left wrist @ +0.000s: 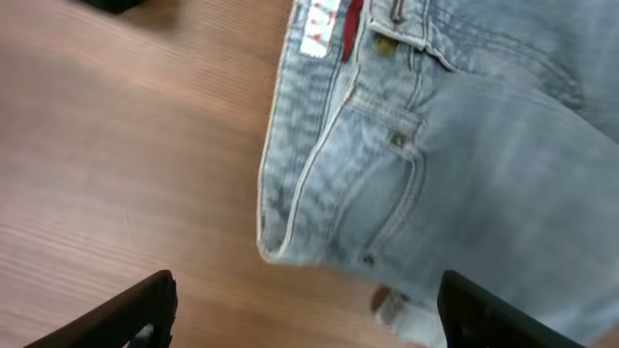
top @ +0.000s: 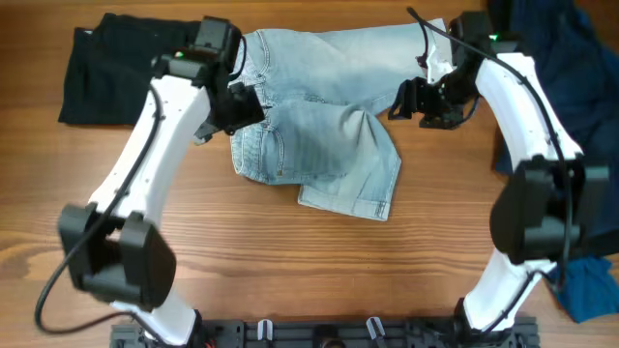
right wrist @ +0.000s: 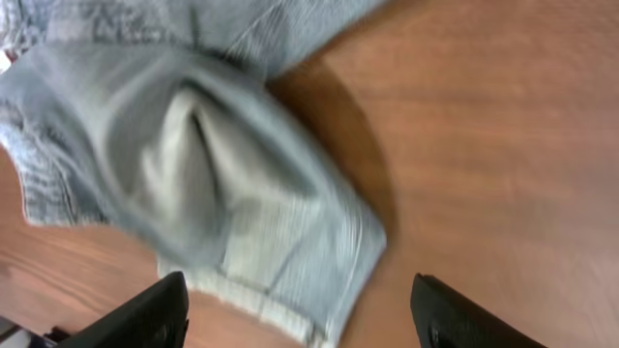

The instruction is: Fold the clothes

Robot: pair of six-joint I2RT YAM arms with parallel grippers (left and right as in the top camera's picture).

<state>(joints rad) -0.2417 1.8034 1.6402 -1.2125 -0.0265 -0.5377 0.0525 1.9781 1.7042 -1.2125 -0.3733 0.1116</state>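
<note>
The light-blue denim shorts lie partly folded at the table's back middle, one leg lapped over toward the front. My left gripper hovers at their left waistband edge, open and empty. In the left wrist view the waistband, button and red label lie ahead of the open fingers. My right gripper hovers at the shorts' right side, open and empty. In the right wrist view the cuffed leg lies between and ahead of the open fingers.
A black garment lies at the back left. Dark navy clothes are piled at the back right, and a blue cloth hangs at the right front edge. Bare wood lies in front of the shorts.
</note>
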